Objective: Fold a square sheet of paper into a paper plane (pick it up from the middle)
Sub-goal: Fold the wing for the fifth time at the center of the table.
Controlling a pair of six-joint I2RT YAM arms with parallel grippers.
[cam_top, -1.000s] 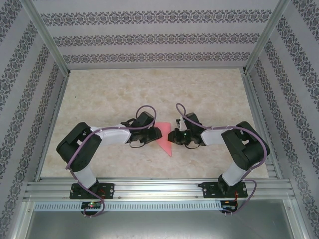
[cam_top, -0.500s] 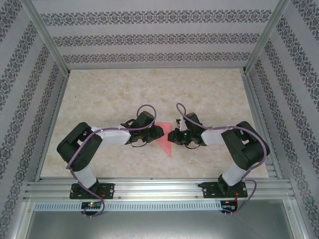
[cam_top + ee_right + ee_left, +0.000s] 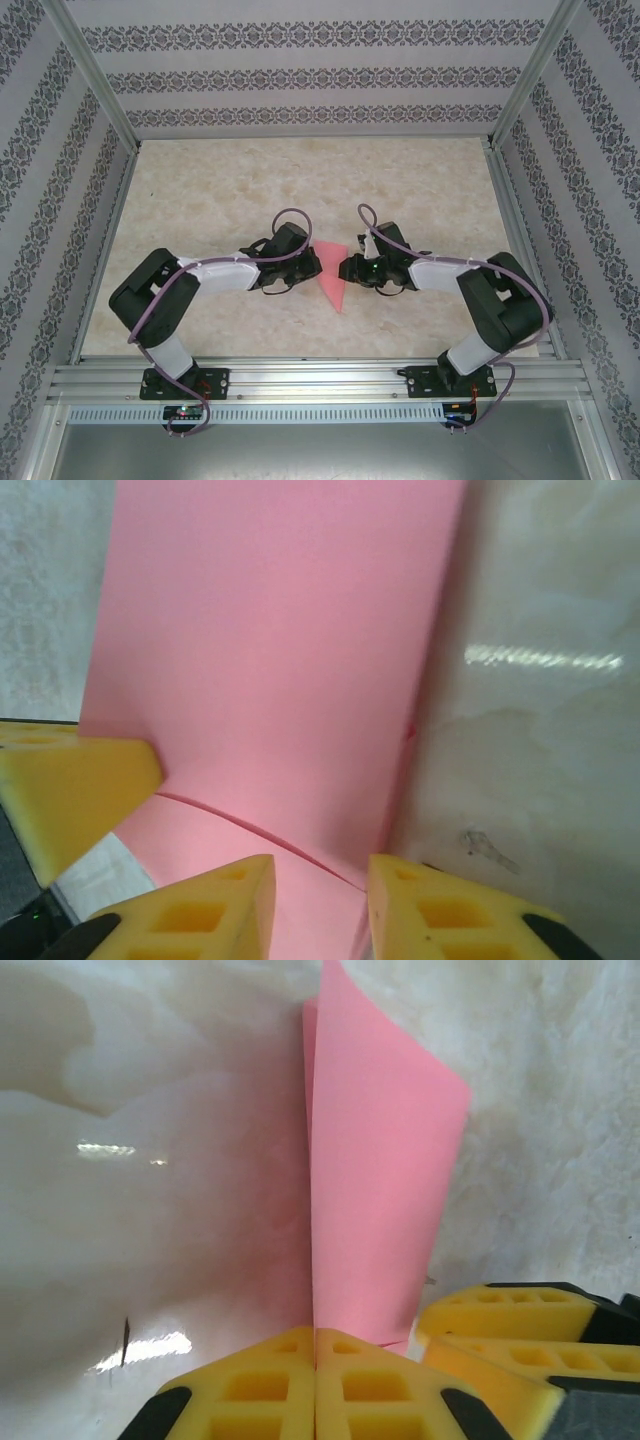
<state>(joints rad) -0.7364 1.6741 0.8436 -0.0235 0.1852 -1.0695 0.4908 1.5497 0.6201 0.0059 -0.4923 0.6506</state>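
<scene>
From above, both arms are bent at the elbow, forearms low and turned inward, so the left gripper (image 3: 318,266) and right gripper (image 3: 346,268) face each other at mid-table (image 3: 250,190). The paper (image 3: 332,282) lies between them as a slim pink triangle. Its long axis runs far to near, with the tip pointing at the near edge.

In the left wrist view, the left gripper (image 3: 315,1348) has its yellow pads pressed together, pinching the paper (image 3: 375,1190) at a fold. The sheet stretches straight away from the pads. A right finger (image 3: 500,1325) sits just beside it.

In the right wrist view, the right gripper (image 3: 320,872) stands parted, straddling the paper (image 3: 280,650) with a clear gap between the pads. A crease runs into that gap. A left finger (image 3: 80,780) touches the sheet's left edge.
</scene>
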